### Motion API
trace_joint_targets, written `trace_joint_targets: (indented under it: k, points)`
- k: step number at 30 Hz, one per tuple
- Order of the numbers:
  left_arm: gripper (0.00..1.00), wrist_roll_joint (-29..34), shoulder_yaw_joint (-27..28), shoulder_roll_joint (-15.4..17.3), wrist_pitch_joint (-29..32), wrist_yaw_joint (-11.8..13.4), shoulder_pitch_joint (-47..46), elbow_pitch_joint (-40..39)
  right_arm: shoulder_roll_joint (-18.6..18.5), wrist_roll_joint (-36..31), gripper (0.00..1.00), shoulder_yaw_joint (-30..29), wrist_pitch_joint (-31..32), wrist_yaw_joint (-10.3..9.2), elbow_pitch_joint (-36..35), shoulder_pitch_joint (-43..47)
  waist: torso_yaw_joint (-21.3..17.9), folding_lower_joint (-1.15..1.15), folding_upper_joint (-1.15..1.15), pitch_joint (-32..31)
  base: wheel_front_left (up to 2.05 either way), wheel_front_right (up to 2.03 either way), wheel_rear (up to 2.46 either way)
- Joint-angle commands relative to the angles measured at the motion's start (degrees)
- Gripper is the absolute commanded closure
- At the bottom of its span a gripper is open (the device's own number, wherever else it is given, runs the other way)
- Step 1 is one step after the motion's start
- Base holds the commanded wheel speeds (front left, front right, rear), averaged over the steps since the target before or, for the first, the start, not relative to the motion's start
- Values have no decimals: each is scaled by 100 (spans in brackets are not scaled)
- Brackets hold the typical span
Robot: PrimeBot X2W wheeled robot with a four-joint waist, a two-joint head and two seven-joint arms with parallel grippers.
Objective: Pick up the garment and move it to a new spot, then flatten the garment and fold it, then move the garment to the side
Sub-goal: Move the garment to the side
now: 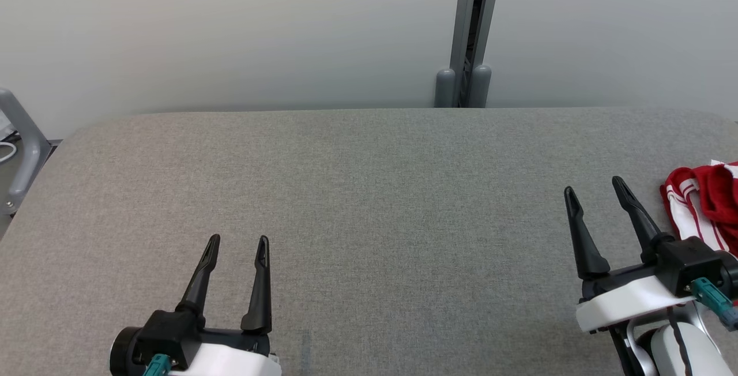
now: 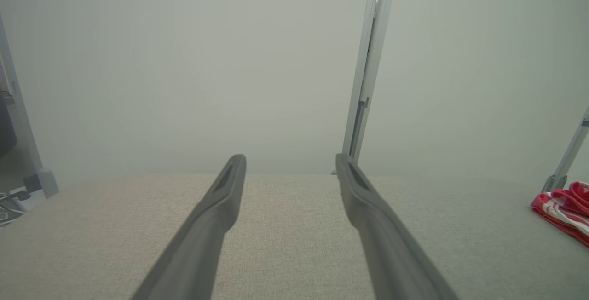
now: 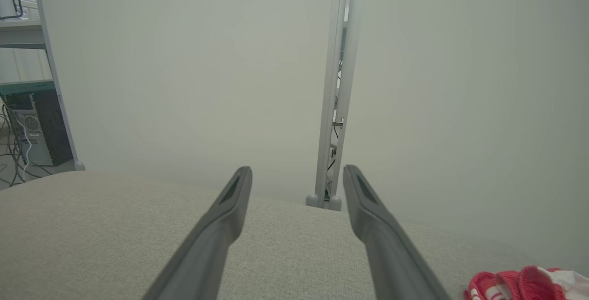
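A red and white striped garment [image 1: 704, 206] lies crumpled at the right edge of the grey fabric table [image 1: 369, 203]. It also shows as a bunched garment [image 2: 563, 208] at the far right of the left wrist view and as a garment [image 3: 520, 286] at the bottom right of the right wrist view. My right gripper [image 1: 595, 187] hovers open just left of the garment, fingers apart and empty. My left gripper [image 1: 237, 242] stands open near the table's front left, far from the garment, nothing between its fingers.
A pale wall panel backs the table, with a grey vertical post [image 1: 470, 36] behind the far edge. A grey metal frame [image 1: 20, 151] stands off the left end. Shelving and a computer tower [image 3: 34, 125] sit beyond the table's left side.
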Motion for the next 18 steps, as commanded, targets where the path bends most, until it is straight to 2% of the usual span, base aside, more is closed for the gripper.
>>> trace_joint_targets:
  k: [1,18]
  points:
    - [0,17,10,24,-1,1,33,-26,-10,-25,0,-16,-28,-1,-24,57,-2,0,0,2,0,0,0]
    - [0,40,-30,24,-1,-22,-10,-4,-68,-16,0,162,-29,-1,96,2,79,0,0,11,0,0,0]
